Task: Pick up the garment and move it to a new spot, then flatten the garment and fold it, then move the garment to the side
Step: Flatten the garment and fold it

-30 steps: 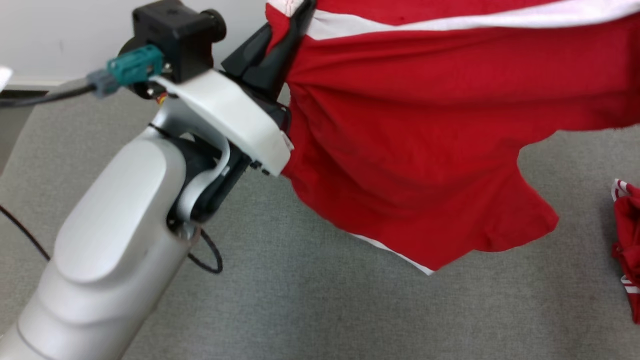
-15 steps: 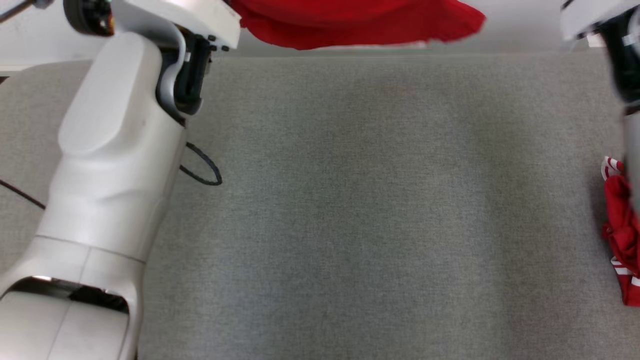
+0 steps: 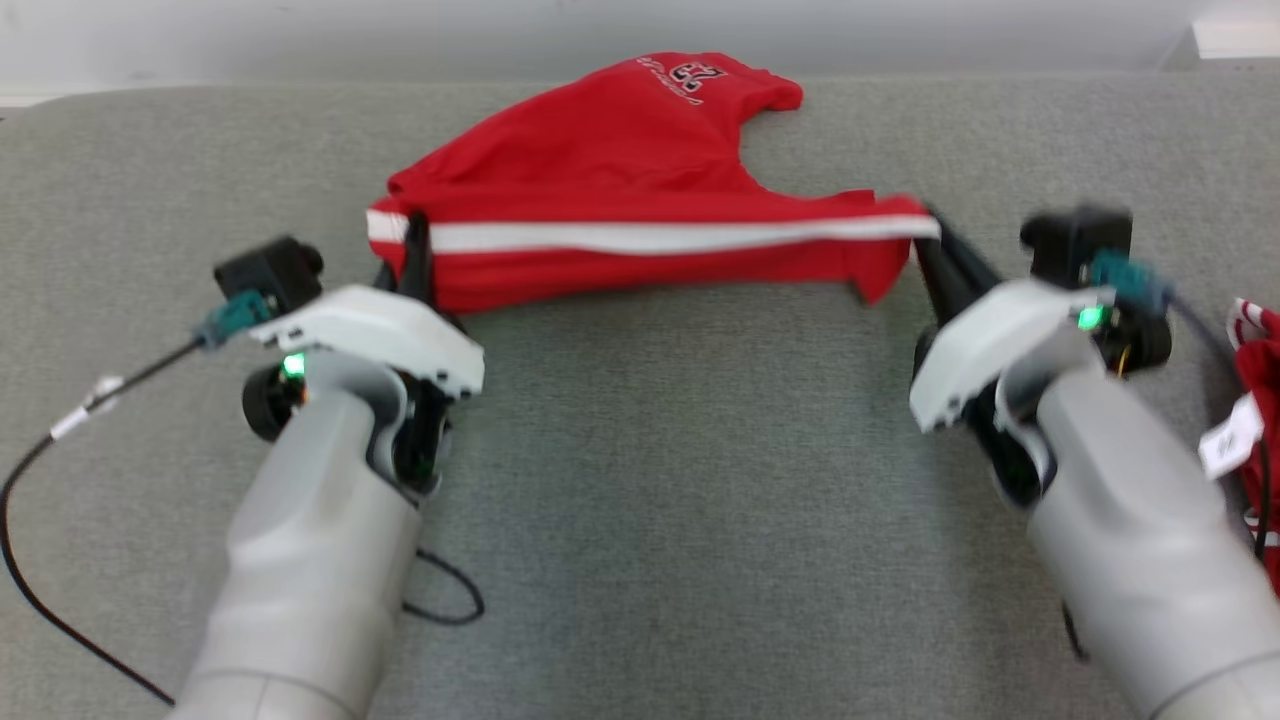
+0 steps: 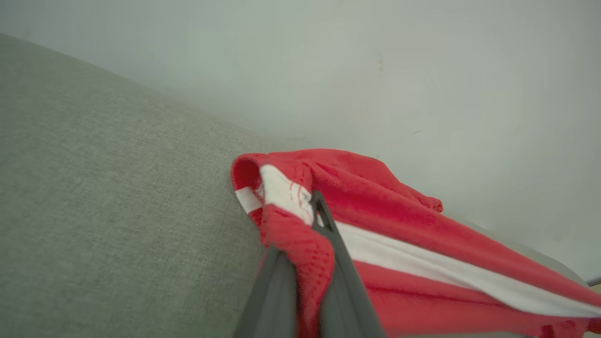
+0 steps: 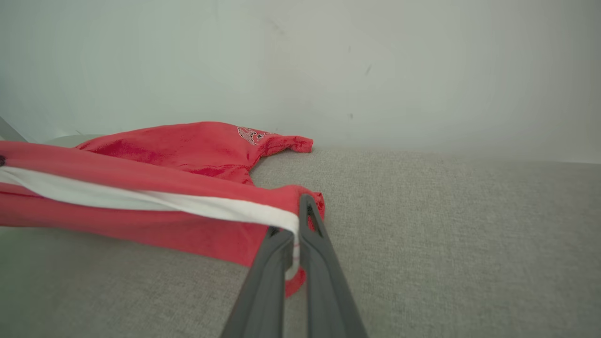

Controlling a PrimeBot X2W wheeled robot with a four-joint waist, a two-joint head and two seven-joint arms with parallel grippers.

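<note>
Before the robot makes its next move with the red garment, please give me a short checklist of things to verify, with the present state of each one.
1. Left gripper shut on the garment: ok.
2. Right gripper shut on its other near corner: ok.
3. White-striped hem stretched straight between the two grippers: ok.
4. Garment flat on the grey surface: not ok, the far part is narrowed and wrinkled.
5. Second red garment apart from the held one: ok.
6. Lower layer of the garment smooth: cannot tell, it is hidden.
</note>
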